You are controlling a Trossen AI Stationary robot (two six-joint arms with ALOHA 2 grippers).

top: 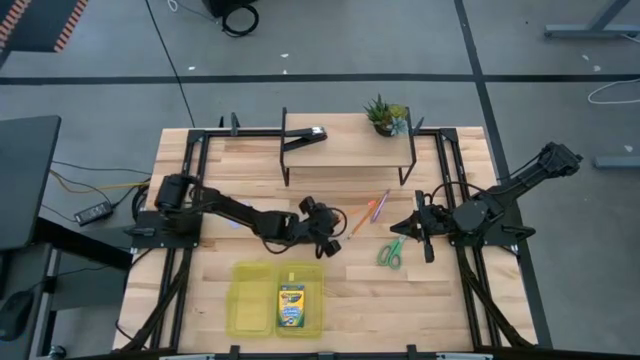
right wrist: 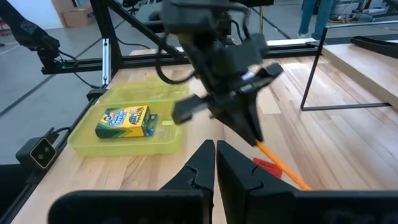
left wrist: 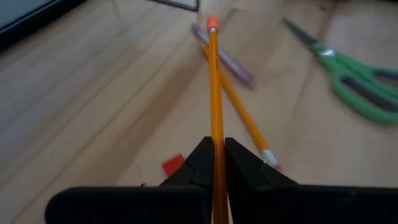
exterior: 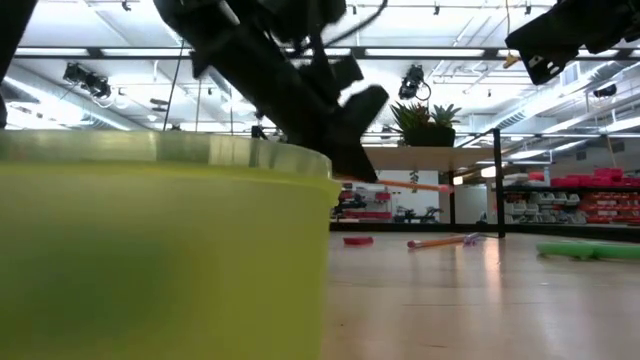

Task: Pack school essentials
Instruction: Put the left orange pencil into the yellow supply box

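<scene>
My left gripper [top: 328,238] hangs over the table's middle, shut on an orange pencil [left wrist: 213,81] that it holds above the wood. A second orange pencil [left wrist: 239,115] and a pink-purple pencil [left wrist: 227,57] lie crossed on the table beyond it. The short red piece [left wrist: 173,165] and the green-handled scissors [top: 390,252] also lie flat. The yellow-green crayon box [top: 291,306] lies in the yellow-green tray [top: 245,300]. My right gripper [top: 413,228] is shut and hovers beside the scissors, touching nothing. A pale block is partly visible beside my left arm. My left gripper pinches the orange pencil's shaft [left wrist: 216,134] between its two fingers. The pencil runs forward along the fingers, its eraser end [left wrist: 212,25] pointing away. The gripper slants down from above and from the table's left. The pencil is lifted clear of the table, nearly level [exterior: 400,184].
The tray sits at the table's near edge, left of centre. A black-framed wooden shelf [top: 345,150] stands at the far side with a small potted plant [top: 385,115] on its right end. Bare wood lies between the tray and the scissors.
</scene>
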